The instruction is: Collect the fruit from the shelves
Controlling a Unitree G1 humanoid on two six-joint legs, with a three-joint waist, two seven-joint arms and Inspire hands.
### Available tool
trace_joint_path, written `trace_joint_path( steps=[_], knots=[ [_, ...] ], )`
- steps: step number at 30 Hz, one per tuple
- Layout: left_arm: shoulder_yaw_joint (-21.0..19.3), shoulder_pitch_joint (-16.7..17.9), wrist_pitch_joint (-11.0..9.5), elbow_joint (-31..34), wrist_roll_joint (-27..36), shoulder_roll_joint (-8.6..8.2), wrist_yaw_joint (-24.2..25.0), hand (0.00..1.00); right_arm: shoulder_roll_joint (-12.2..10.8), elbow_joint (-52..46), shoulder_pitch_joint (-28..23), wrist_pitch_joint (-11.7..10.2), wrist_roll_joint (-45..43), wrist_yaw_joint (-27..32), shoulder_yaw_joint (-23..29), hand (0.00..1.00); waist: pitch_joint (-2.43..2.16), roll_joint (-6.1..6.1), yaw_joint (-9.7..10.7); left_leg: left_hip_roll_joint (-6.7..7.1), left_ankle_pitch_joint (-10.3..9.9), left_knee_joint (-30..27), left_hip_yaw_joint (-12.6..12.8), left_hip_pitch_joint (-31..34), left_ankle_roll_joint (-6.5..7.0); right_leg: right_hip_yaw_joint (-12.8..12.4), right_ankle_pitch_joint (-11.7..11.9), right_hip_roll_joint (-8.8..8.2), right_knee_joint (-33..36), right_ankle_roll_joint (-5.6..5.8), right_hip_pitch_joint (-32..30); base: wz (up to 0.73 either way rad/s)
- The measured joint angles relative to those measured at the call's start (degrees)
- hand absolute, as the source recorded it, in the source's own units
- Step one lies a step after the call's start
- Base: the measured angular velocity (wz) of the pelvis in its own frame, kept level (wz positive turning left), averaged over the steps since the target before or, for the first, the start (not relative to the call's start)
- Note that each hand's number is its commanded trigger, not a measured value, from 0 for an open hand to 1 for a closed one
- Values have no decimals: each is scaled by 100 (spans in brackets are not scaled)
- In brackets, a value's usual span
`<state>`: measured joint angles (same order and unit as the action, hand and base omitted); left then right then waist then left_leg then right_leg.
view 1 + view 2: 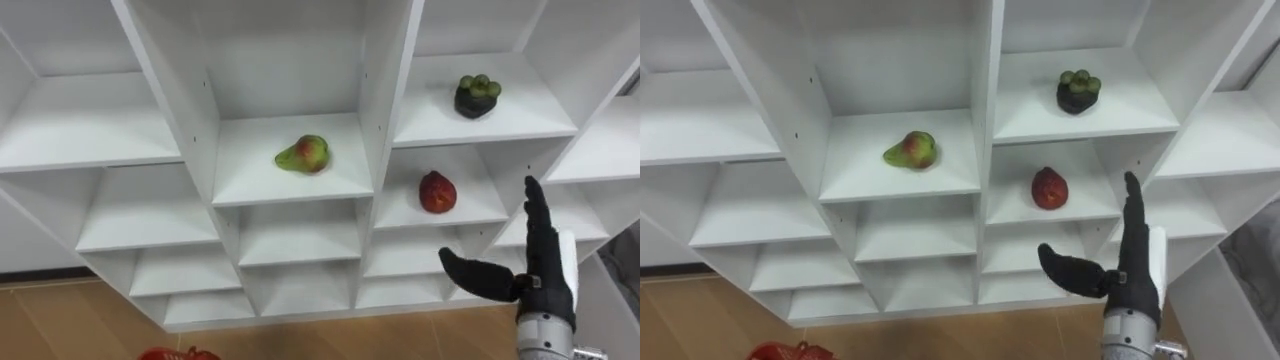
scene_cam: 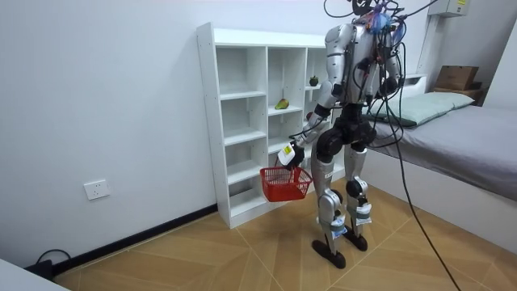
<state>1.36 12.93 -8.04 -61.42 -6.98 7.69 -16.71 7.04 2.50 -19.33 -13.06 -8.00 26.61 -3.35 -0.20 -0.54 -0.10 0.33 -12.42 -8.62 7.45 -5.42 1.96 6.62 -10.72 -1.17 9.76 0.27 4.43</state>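
Reach step: right hand (image 1: 548,280) spread wide, thumb out, nothing in it. Red fruit (image 1: 437,191) sits just up-left of it in the closet (image 1: 250,175), pear (image 1: 304,154) further left. Left hand (image 2: 288,153) grips the basket (image 2: 284,183). Next, probably: push forward, curl round the red fruit.

Your robot's right robot hand (image 1: 545,278), at the lower right of the eye views, had black fingers and thumb, a white plate along its back and a silver-grey metal wrist. In the room view you saw silver-grey shells on its arms and legs, black at the joints and waist, and dark feet. Dark cables with red and blue bits crowned its head at the frame's top, and one trailed to the floor at lower right.
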Motion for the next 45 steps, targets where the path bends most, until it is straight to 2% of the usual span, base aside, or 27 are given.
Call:
trace_joint_path(
  steps=[2,5,8,16,18,21,26,27,29,32,37,45],
  knots=[
    [12,8,0,-1,16,6,41,100,53,-182,18,-18,-120,147,-46,0,-33,-10,-16,1,1,-3,-2,29,0,4,3,-1,2,0,-32,0],
    [152,-28,9,-128,21,55,124,100,244,-390,48,-20,-125,282,-238,0,-36,-7,-48,3,1,-8,12,14,0,1,4,-1,4,0,-18,0],
    [240,-64,41,-227,14,81,145,100,273,-536,130,-12,-126,384,-312,0,-30,0,-71,3,1,-12,9,15,0,0,8,-3,6,1,-19,0],
    [236,-106,93,-216,0,79,250,100,422,-549,482,-11,-445,464,-324,0,21,20,-173,2,1,-6,-15,53,1,28,15,0,3,1,-40,1],
    [215,-117,160,-216,9,80,280,100,422,-549,651,0,-562,463,-294,0,53,55,-166,3,1,-7,-61,84,0,77,15,-3,-4,1,-52,8],
    [212,-144,187,-216,12,112,419,100,442,-549,962,13,-543,450,-206,0,62,116,-153,4,2,-9,-125,95,0,150,15,-9,-13,2,-38,10],
    [203,-188,257,-211,-7,146,568,100,532,-548,1342,13,-167,312,-138,0,59,214,-174,14,5,-14,-162,70,1,291,15,-30,-42,2,29,9],
    [203,-189,288,-200,-13,165,609,100,535,-548,1377,14,-123,257,-137,0,41,243,-174,26,5,-16,-193,61,1,294,15,-39,-98,2,55,8],
    [162,-164,319,-145,-37,175,623,100,538,-548,1402,13,-84,178,-110,0,33,264,-185,32,5,-16,-233,71,1,297,16,-40,-121,3,59,7],
    [112,-142,320,-78,-37,179,654,100,605,-455,1416,18,101,93,1,0,36,267,-194,36,6,-16,-295,75,2,295,16,-40,-120,3,72,8],
    [107,-140,365,0,-38,207,699,100,889,134,1843,69,306,88,18,0,70,312,-196,32,7,-21,-296,74,0,298,16,-36,-121,3,73,0],
    [105,-112,450,213,-64,245,700,100,1018,452,1965,207,796,-13,27,0,68,412,-210,35,7,-81,-360,77,0,369,16,-51,-116,3,123,4]
  ],
)
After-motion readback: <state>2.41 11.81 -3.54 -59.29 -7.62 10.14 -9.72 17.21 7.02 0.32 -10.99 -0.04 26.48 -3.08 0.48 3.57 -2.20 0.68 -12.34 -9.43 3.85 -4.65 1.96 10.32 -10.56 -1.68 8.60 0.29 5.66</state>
